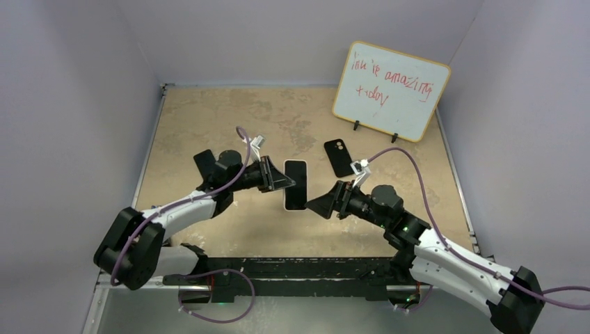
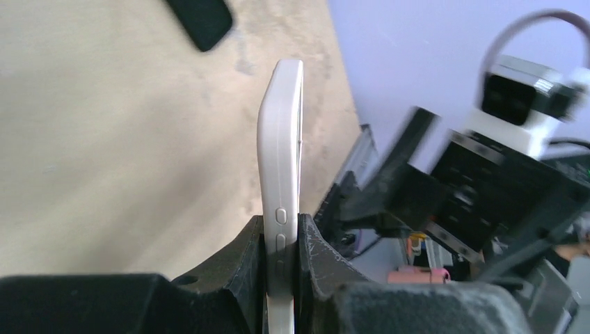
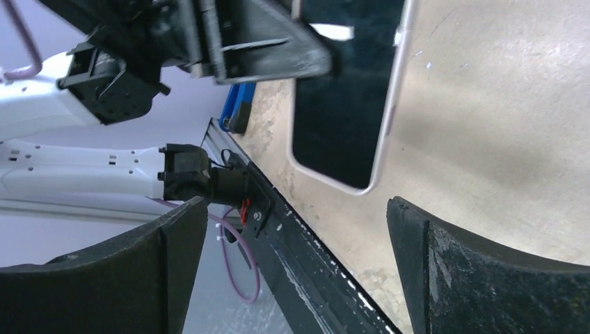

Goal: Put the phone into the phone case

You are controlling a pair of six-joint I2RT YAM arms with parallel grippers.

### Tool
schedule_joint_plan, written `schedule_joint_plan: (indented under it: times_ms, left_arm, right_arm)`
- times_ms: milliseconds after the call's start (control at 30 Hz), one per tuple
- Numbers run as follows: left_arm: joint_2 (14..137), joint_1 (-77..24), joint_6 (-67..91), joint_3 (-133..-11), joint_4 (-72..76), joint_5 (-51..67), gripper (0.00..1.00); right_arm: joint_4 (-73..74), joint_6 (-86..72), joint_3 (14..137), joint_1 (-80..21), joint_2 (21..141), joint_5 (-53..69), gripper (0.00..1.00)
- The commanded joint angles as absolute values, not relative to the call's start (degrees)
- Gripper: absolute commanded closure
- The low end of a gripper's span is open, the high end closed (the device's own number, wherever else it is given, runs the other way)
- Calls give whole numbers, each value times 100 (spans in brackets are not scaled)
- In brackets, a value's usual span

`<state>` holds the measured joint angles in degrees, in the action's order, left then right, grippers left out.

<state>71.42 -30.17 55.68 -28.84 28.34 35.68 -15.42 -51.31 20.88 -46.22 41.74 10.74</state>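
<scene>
My left gripper (image 1: 284, 181) is shut on a white-edged phone (image 1: 296, 184) with a black screen, holding it by its left side above the middle of the table. In the left wrist view the phone (image 2: 281, 160) stands edge-on between my fingers (image 2: 243, 257). The black phone case (image 1: 339, 157) lies flat on the table behind and to the right; a corner of it shows in the left wrist view (image 2: 202, 21). My right gripper (image 1: 321, 206) is open and empty, just right of the phone's lower end. The right wrist view shows the phone (image 3: 344, 104) ahead of its wide-apart fingers (image 3: 431, 264).
A whiteboard (image 1: 389, 90) with red writing stands at the back right. A dark flat object (image 1: 204, 161) lies on the table beside the left arm. The tan table top (image 1: 209, 118) is walled on three sides, with a black rail (image 1: 292, 268) along its near edge.
</scene>
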Motion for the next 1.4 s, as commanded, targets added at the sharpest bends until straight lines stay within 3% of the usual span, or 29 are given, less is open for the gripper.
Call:
schedule_joint_plan:
  times_ms: [0, 367, 567, 867, 1133, 1367]
  left_arm:
    - [7754, -2661, 5274, -3457, 2577, 3388, 100]
    - [9569, -2208, 4933, -4806, 2068, 3436, 100]
    - [10293, -2134, 4878, -5444, 1954, 3438, 95]
    - [10939, -1907, 4804, -5591, 1897, 3508, 90]
    - [10921, -1811, 4470, -5799, 1273, 3463, 58]
    - [10513, -1803, 3841, -6120, 51, 2853, 42]
  right_arm:
    - [-970, -4968, 2365, -4642, 3767, 595, 1]
    - [-490, -4825, 2394, -4641, 3550, 331, 1]
    - [-284, -4732, 2491, -4643, 3467, 272, 1]
    - [-54, -4722, 2462, -4641, 3264, 127, 1]
    - [214, -4755, 2471, -4648, 3098, -22, 1]
    - [315, -4830, 2446, -4641, 3016, -161, 1]
